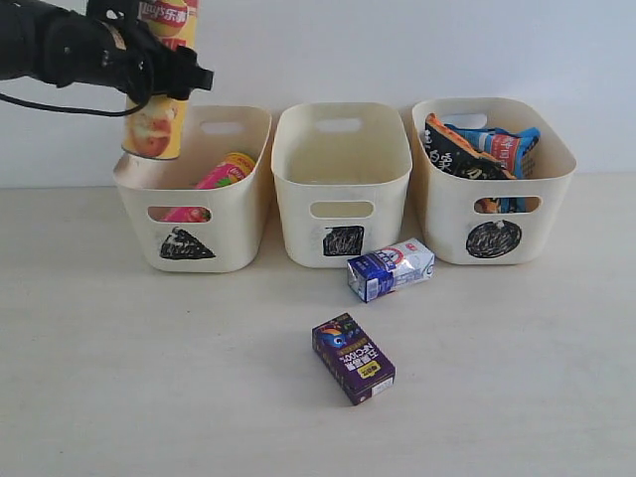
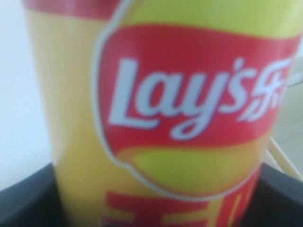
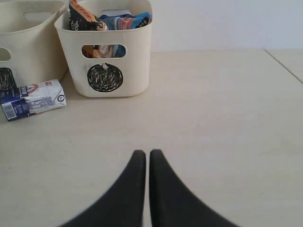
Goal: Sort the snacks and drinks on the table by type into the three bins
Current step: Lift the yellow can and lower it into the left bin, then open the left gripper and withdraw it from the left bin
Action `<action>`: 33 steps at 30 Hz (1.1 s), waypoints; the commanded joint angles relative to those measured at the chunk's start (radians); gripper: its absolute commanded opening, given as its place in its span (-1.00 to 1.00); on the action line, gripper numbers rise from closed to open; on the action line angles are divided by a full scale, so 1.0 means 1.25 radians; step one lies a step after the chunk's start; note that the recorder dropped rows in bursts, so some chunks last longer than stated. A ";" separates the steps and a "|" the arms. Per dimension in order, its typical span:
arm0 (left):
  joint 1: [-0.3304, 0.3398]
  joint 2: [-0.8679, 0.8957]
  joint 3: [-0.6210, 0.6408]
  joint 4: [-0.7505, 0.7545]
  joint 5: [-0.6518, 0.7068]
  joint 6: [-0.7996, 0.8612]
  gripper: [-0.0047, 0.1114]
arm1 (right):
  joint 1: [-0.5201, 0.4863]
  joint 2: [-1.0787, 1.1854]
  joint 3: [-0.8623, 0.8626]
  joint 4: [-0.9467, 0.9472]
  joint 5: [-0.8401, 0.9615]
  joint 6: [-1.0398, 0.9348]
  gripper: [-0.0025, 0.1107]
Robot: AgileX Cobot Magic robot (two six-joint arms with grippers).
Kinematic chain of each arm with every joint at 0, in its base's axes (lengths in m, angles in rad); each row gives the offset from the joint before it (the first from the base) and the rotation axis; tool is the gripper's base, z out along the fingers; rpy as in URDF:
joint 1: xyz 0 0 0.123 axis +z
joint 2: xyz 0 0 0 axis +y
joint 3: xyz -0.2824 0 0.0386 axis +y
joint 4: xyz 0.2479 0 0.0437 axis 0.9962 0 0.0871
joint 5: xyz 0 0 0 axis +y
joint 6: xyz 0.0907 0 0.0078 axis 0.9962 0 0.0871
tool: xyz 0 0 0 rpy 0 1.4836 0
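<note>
Two cartons (image 1: pixel 391 269) (image 1: pixel 354 358) are left to sort.
Your left jaws hold the yellow can (image 1: pixel 156 129) over the triangle bin (image 1: pixel 236 214); right jaws clenched.

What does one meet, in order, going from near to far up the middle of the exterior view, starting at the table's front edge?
purple carton → blue-and-white carton → square-marked bin

Bins: 3, marked triangle (image 1: pixel 238 221), square (image 1: pixel 298 219), circle (image 1: pixel 447 224)
Canisters: 2, yellow (image 1: pixel 156 124), pink (image 1: pixel 224 173)
Bags: 2, blue (image 1: pixel 519 141), orange-and-black (image 1: pixel 449 151)
Cartons: 2, purple (image 1: pixel 353 358), blue-and-white (image 1: pixel 390 269)
</note>
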 commanded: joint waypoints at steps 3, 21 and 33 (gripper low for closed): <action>-0.003 0.098 -0.113 0.005 0.098 0.029 -0.54 | -0.001 -0.004 0.004 -0.003 -0.008 0.003 -0.96; -0.003 0.005 -0.142 -0.008 0.382 0.118 0.17 | -0.001 -0.004 0.004 -0.003 0.000 0.003 -0.96; -0.003 -0.192 0.082 -0.094 0.664 0.252 -0.85 | -0.001 -0.004 0.004 -0.003 0.000 0.003 -0.96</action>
